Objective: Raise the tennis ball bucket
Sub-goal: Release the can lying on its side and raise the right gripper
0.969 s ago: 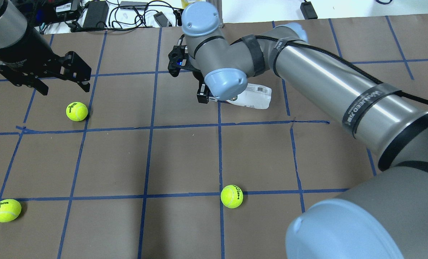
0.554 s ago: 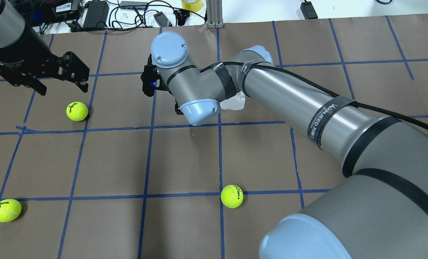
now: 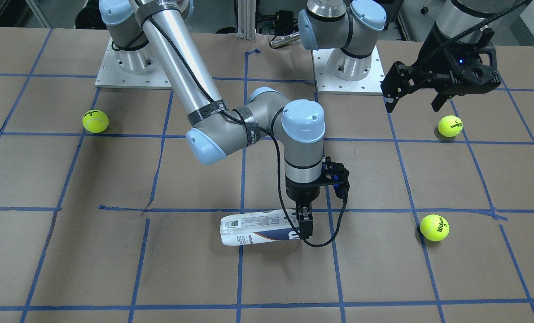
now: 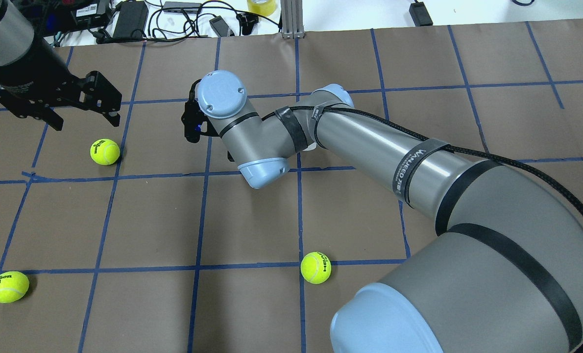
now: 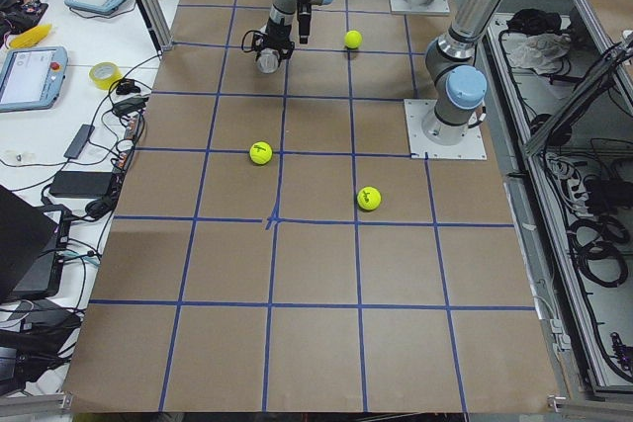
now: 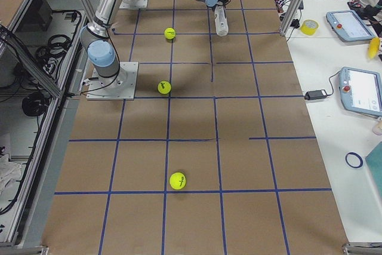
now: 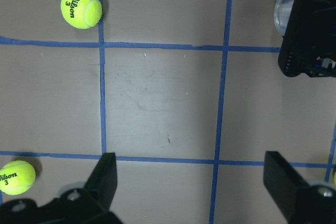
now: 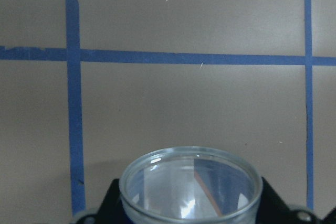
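Observation:
The tennis ball bucket is a clear can with a white and navy label. It lies on its side near the middle of the table. My right gripper points down at a slant and is shut on the can's open end. The right wrist view shows the round mouth between the two fingers. In the overhead view my right arm hides almost all of the can. My left gripper hangs open and empty above the table, apart from the can, which shows in its wrist view.
Five yellow-green tennis balls lie on the brown paper: one below the left gripper, one at the near left, one near the middle front, two further right. Cables and power bricks line the far edge.
My right arm has swung to the overhead view's left and the can has moved with it, now almost hidden under the arm. The left gripper and the balls have stayed put.

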`<control>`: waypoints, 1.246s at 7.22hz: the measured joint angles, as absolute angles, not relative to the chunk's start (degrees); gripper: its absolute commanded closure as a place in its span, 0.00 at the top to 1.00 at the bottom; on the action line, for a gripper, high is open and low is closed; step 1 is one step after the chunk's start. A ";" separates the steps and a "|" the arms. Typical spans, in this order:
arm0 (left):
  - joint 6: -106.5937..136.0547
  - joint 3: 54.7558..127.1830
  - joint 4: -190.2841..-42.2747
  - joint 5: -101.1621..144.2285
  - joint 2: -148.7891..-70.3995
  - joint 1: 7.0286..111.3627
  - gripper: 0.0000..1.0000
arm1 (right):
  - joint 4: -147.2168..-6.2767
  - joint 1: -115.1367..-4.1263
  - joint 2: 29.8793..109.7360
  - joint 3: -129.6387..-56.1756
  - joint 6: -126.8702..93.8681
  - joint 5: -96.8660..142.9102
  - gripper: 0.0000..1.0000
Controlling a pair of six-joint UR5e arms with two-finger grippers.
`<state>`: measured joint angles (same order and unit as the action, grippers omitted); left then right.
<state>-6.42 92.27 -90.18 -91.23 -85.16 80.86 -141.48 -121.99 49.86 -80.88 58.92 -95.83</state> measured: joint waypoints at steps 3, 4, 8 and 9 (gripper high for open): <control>-6.42 92.28 -90.20 -91.21 -85.18 80.86 1.00 | -141.75 -121.03 50.98 -81.03 58.88 -101.40 0.99; -6.44 92.32 -90.21 -91.20 -85.25 80.86 1.00 | -141.51 -119.01 52.41 -81.04 58.81 -99.67 1.00; -6.55 92.71 -89.22 -90.86 -86.53 80.65 1.00 | -125.93 -105.90 63.69 -81.21 58.49 -87.56 1.00; -6.57 92.99 -88.12 -90.41 -87.47 80.62 1.00 | -118.80 -102.15 67.84 -81.21 58.46 -86.54 1.00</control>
